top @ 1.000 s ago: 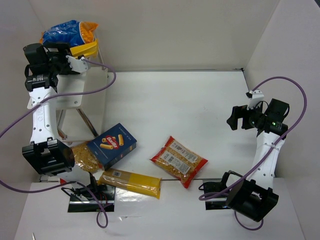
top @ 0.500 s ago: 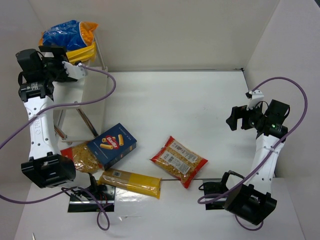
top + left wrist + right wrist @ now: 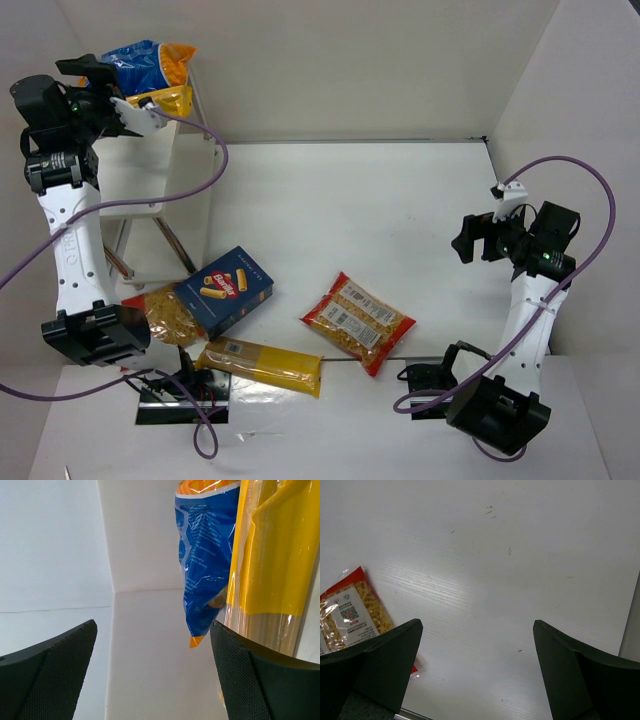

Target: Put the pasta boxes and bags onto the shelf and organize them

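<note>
The white shelf [image 3: 160, 180] stands at the far left. On its top lie the blue-and-orange pack [image 3: 140, 65] and a long yellow pack [image 3: 168, 99]; both show close in the left wrist view, the blue one [image 3: 205, 555] beside the yellow one [image 3: 277, 555]. My left gripper [image 3: 100, 85] is open and empty beside them. The blue pasta box [image 3: 225, 290] lies on the table over a red-trimmed pack [image 3: 165, 315]. A second long yellow pack [image 3: 260, 366] and a second red-trimmed pack [image 3: 358, 322] lie nearby. My right gripper [image 3: 468, 238] is open and empty, raised at the right.
White walls enclose the table on the left, back and right. Purple cables [image 3: 200, 180] loop from both arms. The red-trimmed pack's corner [image 3: 350, 610] shows at the left of the right wrist view, over bare table.
My left arm has risen and drawn back left from the shelf top, leaving the long yellow pack beside the blue-and-orange pack. The right arm has barely moved.
</note>
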{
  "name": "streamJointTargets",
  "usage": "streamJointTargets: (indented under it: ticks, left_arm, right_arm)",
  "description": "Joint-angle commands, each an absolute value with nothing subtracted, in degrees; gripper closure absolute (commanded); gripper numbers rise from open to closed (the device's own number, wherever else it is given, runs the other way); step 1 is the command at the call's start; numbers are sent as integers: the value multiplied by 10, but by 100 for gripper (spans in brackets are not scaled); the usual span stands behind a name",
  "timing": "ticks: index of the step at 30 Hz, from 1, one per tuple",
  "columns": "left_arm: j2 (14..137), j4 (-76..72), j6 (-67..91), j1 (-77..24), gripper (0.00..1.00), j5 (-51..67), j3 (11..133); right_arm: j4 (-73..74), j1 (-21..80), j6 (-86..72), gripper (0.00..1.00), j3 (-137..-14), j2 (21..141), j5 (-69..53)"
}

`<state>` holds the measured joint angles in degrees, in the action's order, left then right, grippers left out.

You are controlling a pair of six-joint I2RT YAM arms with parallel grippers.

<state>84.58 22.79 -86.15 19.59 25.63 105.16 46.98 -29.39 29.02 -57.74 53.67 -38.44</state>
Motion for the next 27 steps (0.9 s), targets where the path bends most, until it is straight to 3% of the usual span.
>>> streamJointTargets:
  ticks: [1,13,27]
  left_arm:
    - [853,208,-846,200,1,286,1071]
    - [721,364,-697,136,1,331,1053]
    - [565,418,-328,83,1,412,999]
  right_arm:
    - [477,-291,292,0,-587,526,-394]
    - [472,-279,292,0,-587,526,-394]
    - [472,-257,276,0,-599,526,-399]
